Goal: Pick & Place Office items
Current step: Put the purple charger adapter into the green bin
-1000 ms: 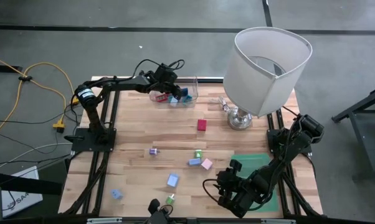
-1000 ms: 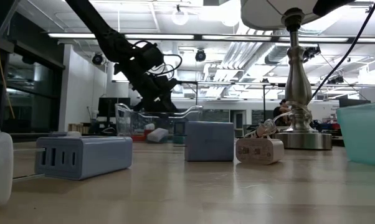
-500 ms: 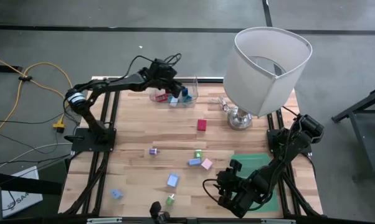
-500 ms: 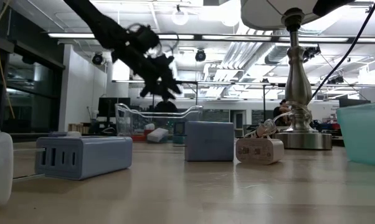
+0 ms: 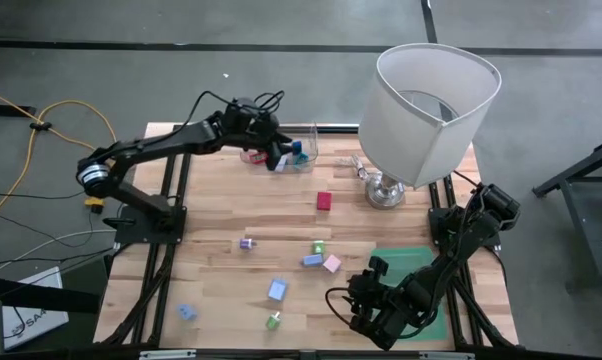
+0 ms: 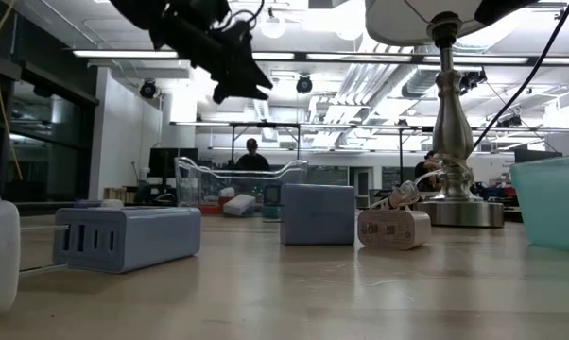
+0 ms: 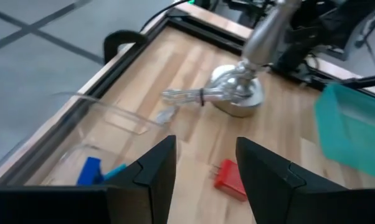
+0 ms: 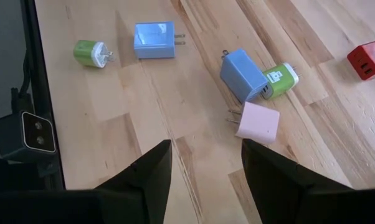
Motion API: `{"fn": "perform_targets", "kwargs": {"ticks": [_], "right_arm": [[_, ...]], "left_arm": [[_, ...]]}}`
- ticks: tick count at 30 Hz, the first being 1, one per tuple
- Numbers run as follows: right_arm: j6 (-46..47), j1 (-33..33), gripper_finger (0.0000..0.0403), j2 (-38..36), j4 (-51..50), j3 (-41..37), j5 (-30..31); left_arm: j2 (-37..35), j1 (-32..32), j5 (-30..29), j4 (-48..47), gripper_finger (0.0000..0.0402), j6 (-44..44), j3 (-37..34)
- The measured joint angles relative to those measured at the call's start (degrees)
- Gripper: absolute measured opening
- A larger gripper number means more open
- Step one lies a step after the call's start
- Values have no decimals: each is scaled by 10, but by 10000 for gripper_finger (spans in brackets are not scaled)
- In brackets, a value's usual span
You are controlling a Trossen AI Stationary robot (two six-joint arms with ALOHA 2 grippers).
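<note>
Left claw [image 5: 272,150] hangs open and empty above the clear bin [image 5: 303,160]. Right claw [image 5: 353,306] waits open over the tabletop [image 5: 281,215], chargers [image 5: 312,260] scattered nearby.

From my feed: light wood-grain counter [image 5: 281,215], white lampshade [image 5: 436,95], teal bin [image 5: 406,265], plus red [image 5: 324,201], pink [image 5: 332,264], blue [image 5: 277,290] and green [image 5: 273,321] chargers.
</note>
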Motion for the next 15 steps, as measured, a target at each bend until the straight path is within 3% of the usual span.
{"fn": "perform_targets", "kwargs": {"ticks": [15], "right_arm": [[-1,0,181,0,0,0,0]], "left_arm": [[-9,-41,0,-2,161,-2,0]]}}
